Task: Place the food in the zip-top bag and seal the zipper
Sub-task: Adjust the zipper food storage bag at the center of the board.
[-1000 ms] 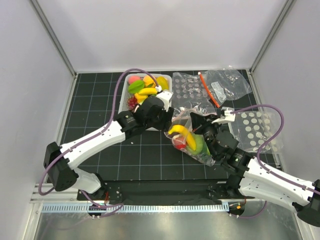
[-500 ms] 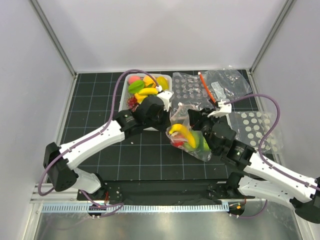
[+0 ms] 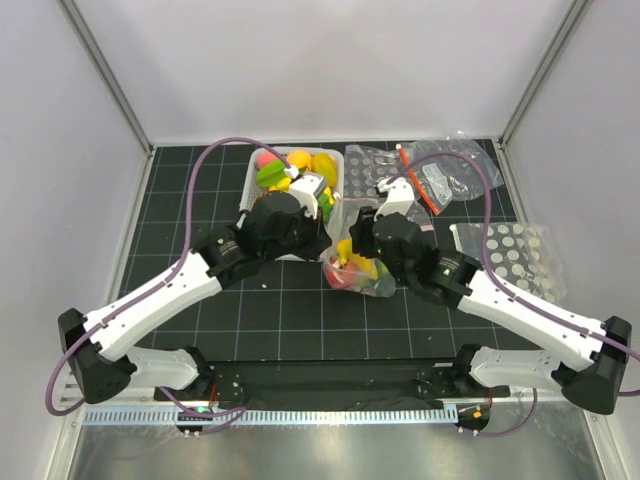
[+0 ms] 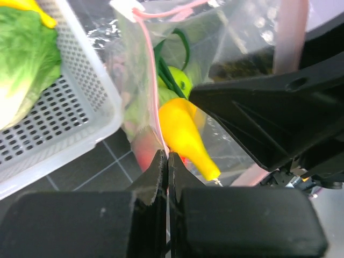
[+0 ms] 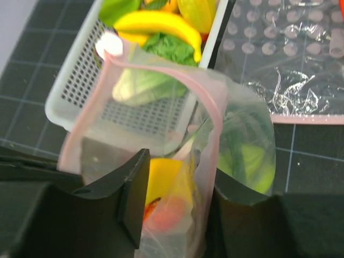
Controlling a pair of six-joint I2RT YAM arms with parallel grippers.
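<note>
The zip-top bag stands bunched just right of the basket, holding a yellow banana, a red piece and a green piece. My left gripper is shut on the bag's pale pink zipper; its jaws pinch the strip. My right gripper is at the bag's mouth, its jaws apart with the bag film and zipper between them. The mouth gapes open. More food lies in the white basket: a banana and lettuce.
The white mesh basket sits at the back centre, touching the bag. A clear bag with an orange-red strip and dotted clear bags lie at the back right. Walls enclose the mat.
My right gripper has swung left from the bag's right to its mouth. The bag has been drawn left and bunched upright. My left gripper shifted slightly and shut on the zipper.
</note>
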